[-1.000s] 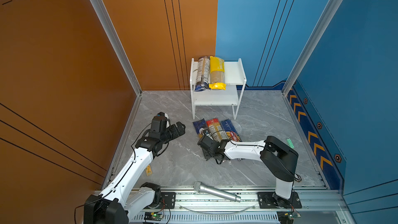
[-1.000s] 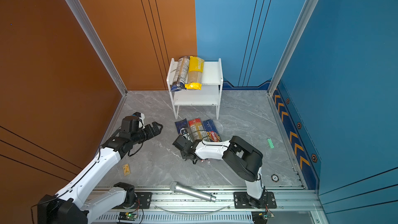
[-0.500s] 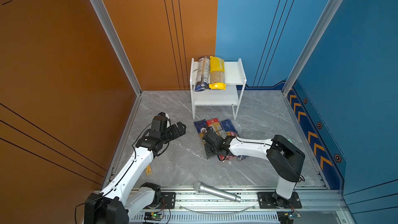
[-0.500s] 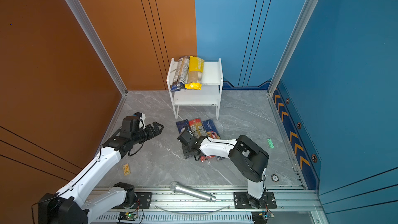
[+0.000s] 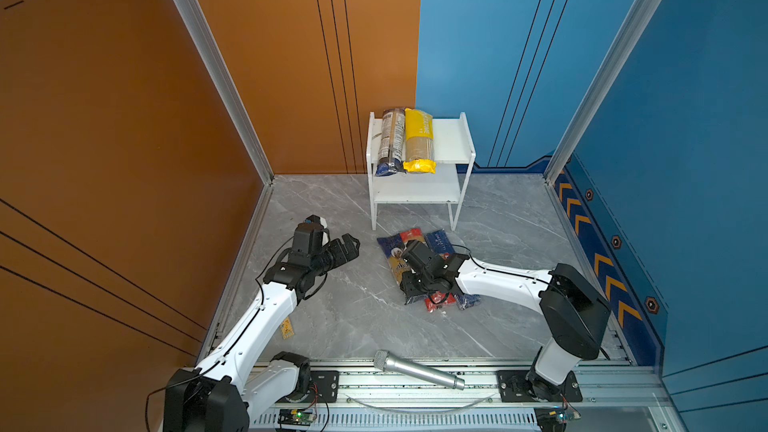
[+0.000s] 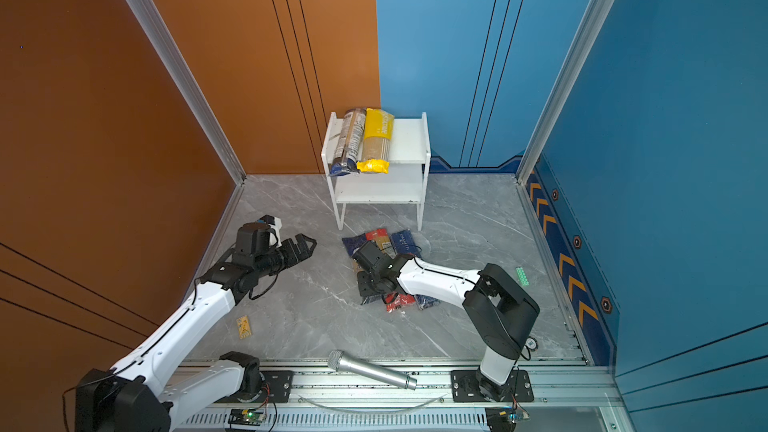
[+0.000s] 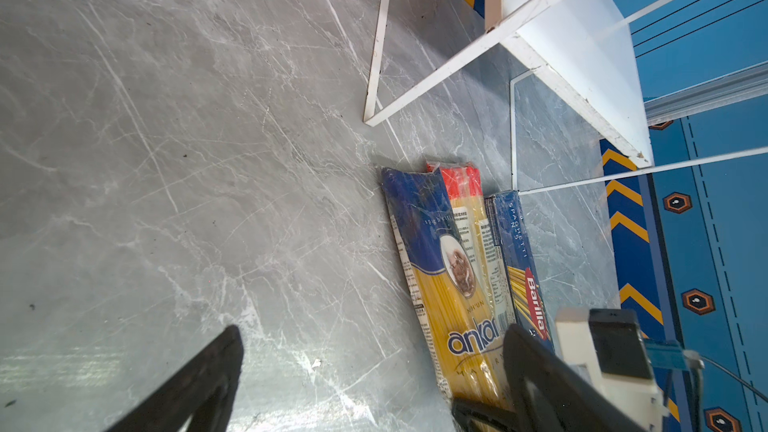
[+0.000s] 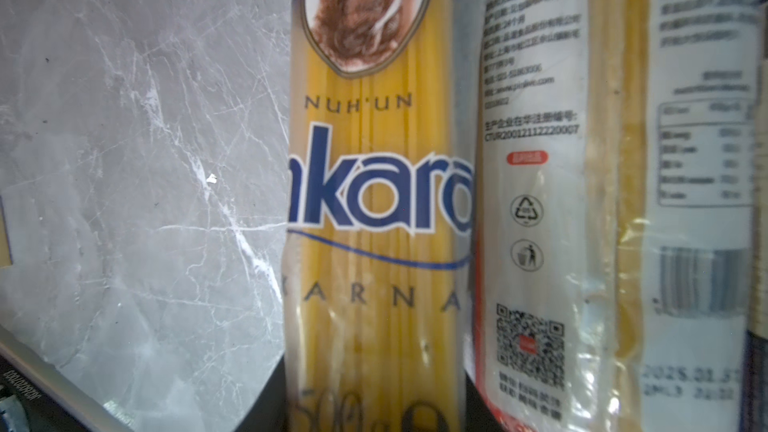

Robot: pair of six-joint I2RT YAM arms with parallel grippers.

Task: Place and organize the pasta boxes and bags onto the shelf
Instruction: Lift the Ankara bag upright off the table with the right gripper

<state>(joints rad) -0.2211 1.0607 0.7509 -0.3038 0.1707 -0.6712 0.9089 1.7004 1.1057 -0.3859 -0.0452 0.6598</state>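
Since a second ago the right arm has swung its elbow outward and carried the right pincer (image 5: pixel 415 289) further over the three loose packs. On the grey counter (image 5: pixel 353 326) the white shelf (image 5: pixel 449 139) stands against the back wall. Its top board carries the clear pack with dark-blue ends (image 5: pixel 390 139) and the yellow pack (image 5: pixel 419 139) side by side. In front of the shelf lie the Ankara pack (image 7: pixel 440 284), the red-ended pack (image 7: pixel 461 184) and the Barilla pack (image 7: pixel 519 251), touching along their lengths. The right pincer's fingers (image 8: pixel 266 403) straddle the Ankara pack, close against its edges; they clamp it. The left pincer (image 5: pixel 353 248) hovers left of these packs, spread wide, holding nothing. A silver microphone (image 5: pixel 417 369) lies on the front rail.
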